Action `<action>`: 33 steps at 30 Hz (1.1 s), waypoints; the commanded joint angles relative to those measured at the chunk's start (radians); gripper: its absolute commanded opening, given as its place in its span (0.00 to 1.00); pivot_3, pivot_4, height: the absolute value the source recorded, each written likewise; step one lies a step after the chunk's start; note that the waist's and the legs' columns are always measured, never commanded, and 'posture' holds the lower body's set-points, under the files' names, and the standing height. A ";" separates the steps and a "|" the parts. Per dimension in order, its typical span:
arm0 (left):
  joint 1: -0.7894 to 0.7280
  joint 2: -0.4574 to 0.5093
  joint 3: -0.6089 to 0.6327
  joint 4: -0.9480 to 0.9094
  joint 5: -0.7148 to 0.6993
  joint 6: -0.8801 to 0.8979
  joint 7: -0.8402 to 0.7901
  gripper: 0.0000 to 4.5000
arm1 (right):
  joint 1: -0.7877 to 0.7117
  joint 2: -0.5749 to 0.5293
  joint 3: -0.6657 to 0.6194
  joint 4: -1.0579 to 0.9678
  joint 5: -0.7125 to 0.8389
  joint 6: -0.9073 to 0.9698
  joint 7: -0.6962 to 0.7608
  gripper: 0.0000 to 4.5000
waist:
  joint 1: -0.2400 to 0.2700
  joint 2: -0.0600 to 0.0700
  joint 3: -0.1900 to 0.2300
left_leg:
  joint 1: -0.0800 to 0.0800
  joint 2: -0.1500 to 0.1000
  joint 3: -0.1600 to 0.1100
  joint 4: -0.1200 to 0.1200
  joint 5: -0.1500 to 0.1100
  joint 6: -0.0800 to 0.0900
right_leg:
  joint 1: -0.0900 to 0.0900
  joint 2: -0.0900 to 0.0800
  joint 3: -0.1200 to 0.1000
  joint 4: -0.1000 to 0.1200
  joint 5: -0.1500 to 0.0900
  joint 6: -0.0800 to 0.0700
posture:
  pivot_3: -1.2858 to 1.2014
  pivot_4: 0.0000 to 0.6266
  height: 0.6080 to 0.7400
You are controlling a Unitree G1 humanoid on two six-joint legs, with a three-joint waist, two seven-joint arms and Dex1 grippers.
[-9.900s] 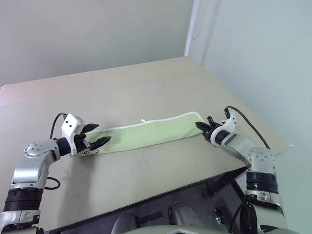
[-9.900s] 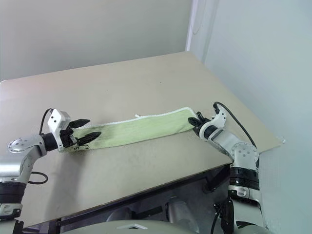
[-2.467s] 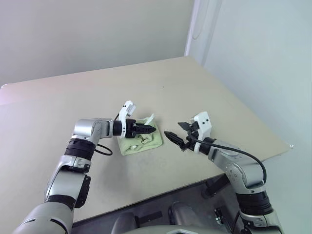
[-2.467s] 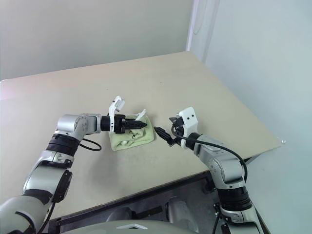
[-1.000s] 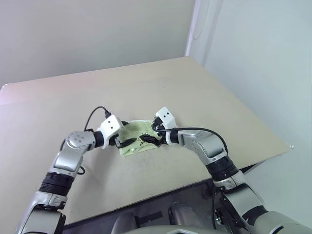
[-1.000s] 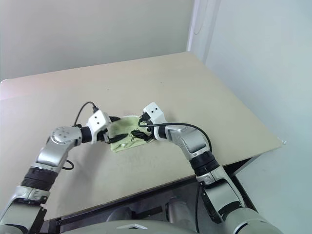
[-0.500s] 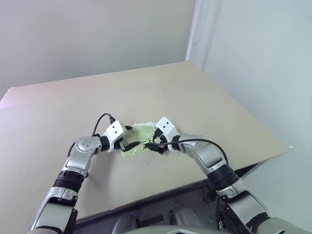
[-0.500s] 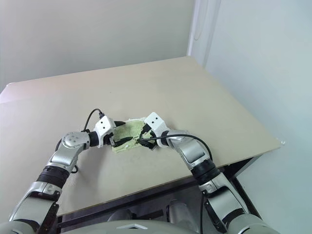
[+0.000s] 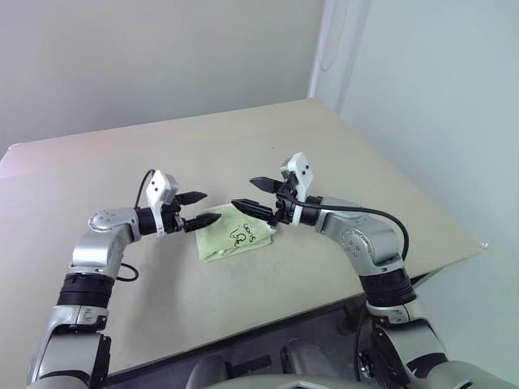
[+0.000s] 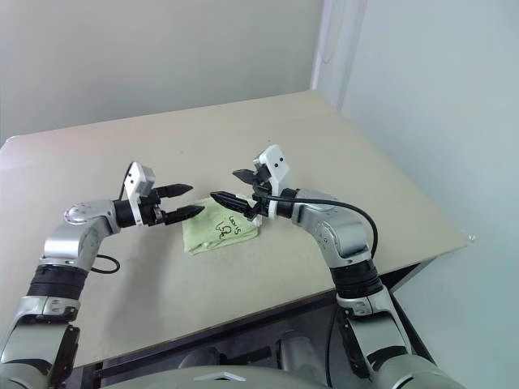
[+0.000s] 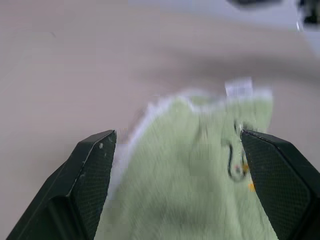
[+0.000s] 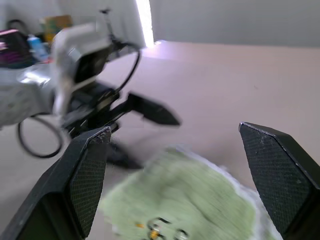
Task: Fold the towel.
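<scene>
— On the table [image 9: 340,154], where is the towel [image 9: 235,237] found?
— Folded small between both grippers; the left gripper [image 9: 198,208] and right gripper [image 9: 255,195] are spread apart, empty.
— Edges should be checked square; arms should be lifted clear without snagging.

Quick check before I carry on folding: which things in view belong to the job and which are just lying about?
Belongs to the job:
- towel, folded into a small pad on the table
- left gripper, open, above the towel's left edge
- right gripper, open, above the towel

Just lying about:
- nothing else on the table that I can see
</scene>
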 commanded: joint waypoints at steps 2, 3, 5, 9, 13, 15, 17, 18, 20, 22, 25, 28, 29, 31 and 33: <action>0.012 0.077 0.095 -0.104 -0.064 0.092 0.018 0.94 | -0.010 -0.074 0.105 -0.069 -0.044 -0.071 0.108 0.98 | -0.003 0.000 0.000 | 0.000 0.000 0.000 0.000 0.000 0.000 | 0.000 0.000 0.000 0.000 0.000 0.000 | 0.52 0.00 1.00; 0.035 0.101 0.109 -0.137 -0.075 0.115 0.014 0.94 | -0.011 -0.091 0.143 -0.065 -0.074 -0.098 0.127 0.98 | -0.007 -0.001 0.001 | 0.000 0.000 0.000 0.000 0.000 0.000 | 0.000 0.000 0.000 0.000 0.000 0.000 | 0.52 0.00 1.00; 0.077 0.135 0.127 -0.190 -0.093 0.153 0.016 0.94 | -0.020 -0.115 0.209 -0.040 -0.137 -0.146 0.140 0.98 | -0.014 -0.001 0.002 | 0.000 0.001 0.001 -0.002 0.000 0.000 | -0.001 0.000 0.000 0.000 -0.001 -0.001 | 0.52 0.00 1.00; 0.172 0.181 0.143 -0.291 -0.096 0.183 0.023 0.94 | -0.037 -0.179 0.360 0.039 -0.323 -0.293 0.168 0.98 | -0.008 -0.001 0.002 | 0.001 0.000 0.001 -0.004 0.000 0.000 | -0.002 0.000 0.000 0.000 -0.002 -0.002 | 0.52 0.00 1.00; 0.250 0.191 0.140 -0.356 -0.084 0.176 0.041 0.94 | -0.076 -0.161 0.393 0.146 -0.406 -0.395 0.158 0.98 | -0.002 -0.004 0.004 | 0.001 0.000 0.001 -0.004 0.000 0.000 | -0.002 0.000 0.000 -0.001 -0.002 -0.002 | 0.52 0.00 1.00; 0.259 0.182 0.140 -0.377 -0.090 0.185 0.062 0.94 | -0.088 -0.159 0.408 0.171 -0.432 -0.423 0.178 0.98 | 0.002 -0.004 0.005 | 0.001 0.000 0.001 -0.004 0.000 0.000 | -0.002 0.000 0.000 0.000 -0.002 -0.002 | 0.52 0.00 1.00; 0.266 0.175 0.135 -0.397 -0.092 0.191 0.078 0.94 | -0.102 -0.144 0.417 0.206 -0.463 -0.446 0.169 0.98 | 0.002 -0.005 0.005 | 0.001 0.000 0.001 -0.004 0.000 0.000 | -0.002 0.000 0.000 0.000 -0.002 -0.002 | 0.52 0.00 1.00; 0.270 0.173 0.133 -0.406 -0.092 0.193 0.086 0.94 | -0.110 -0.134 0.421 0.231 -0.482 -0.458 0.158 0.98 | 0.001 -0.005 0.005 | 0.001 0.000 0.001 -0.004 0.000 0.000 | -0.002 0.000 0.000 0.000 -0.002 -0.002 | 0.52 0.00 1.00; 0.274 0.171 0.131 -0.416 -0.091 0.197 0.098 0.94 | -0.117 -0.126 0.432 0.267 -0.516 -0.486 0.149 0.98 | 0.000 -0.004 0.005 | 0.001 0.000 0.001 -0.004 0.000 0.000 | -0.002 0.000 0.000 0.000 -0.002 -0.002 | 0.52 0.00 1.00; 0.276 0.171 0.132 -0.424 -0.093 0.202 0.107 0.94 | -0.114 -0.129 0.444 0.284 -0.546 -0.521 0.156 0.98 | 0.000 -0.004 0.005 | 0.001 0.000 0.001 -0.005 0.000 0.000 | -0.002 0.000 0.000 0.000 -0.002 -0.002 | 0.52 0.00 1.00; 0.275 0.172 0.134 -0.429 -0.092 0.206 0.119 0.94 | -0.109 -0.124 0.454 0.300 -0.582 -0.570 0.149 0.98 | 0.000 -0.004 0.005 | 0.001 0.000 0.001 -0.005 0.000 0.000 | -0.003 0.000 0.000 0.000 -0.002 -0.002 | 0.52 0.00 1.00; 0.271 0.171 0.131 -0.430 -0.090 0.211 0.128 0.94 | -0.121 -0.111 0.465 0.353 -0.640 -0.613 0.107 0.98 | -0.001 -0.004 0.005 | 0.001 0.000 0.001 -0.005 0.000 0.000 | -0.003 0.000 0.000 0.000 -0.002 -0.003 | 0.52 0.00 1.00; 0.269 0.169 0.127 -0.433 -0.089 0.213 0.133 0.94 | -0.130 -0.105 0.469 0.382 -0.666 -0.631 0.083 0.98 | -0.001 -0.004 0.005 | 0.001 0.000 0.001 -0.005 0.000 0.000 | -0.002 0.000 0.000 0.000 -0.002 -0.003 | 0.52 0.00 1.00; 0.268 0.168 0.120 -0.437 -0.086 0.212 0.137 0.94 | -0.140 -0.095 0.468 0.420 -0.694 -0.655 0.058 0.98 | -0.004 -0.004 0.005 | 0.002 0.000 0.001 -0.005 0.000 0.000 | -0.002 0.000 0.000 0.000 -0.002 -0.003 | 0.52 0.00 1.00; 0.266 0.167 0.117 -0.435 -0.085 0.211 0.140 0.94 | -0.147 -0.083 0.463 0.441 -0.706 -0.668 0.046 0.98 | -0.004 -0.004 0.005 | 0.003 0.000 0.001 -0.005 0.000 -0.001 | -0.001 0.000 0.000 0.000 -0.002 -0.003 | 0.52 0.00 1.00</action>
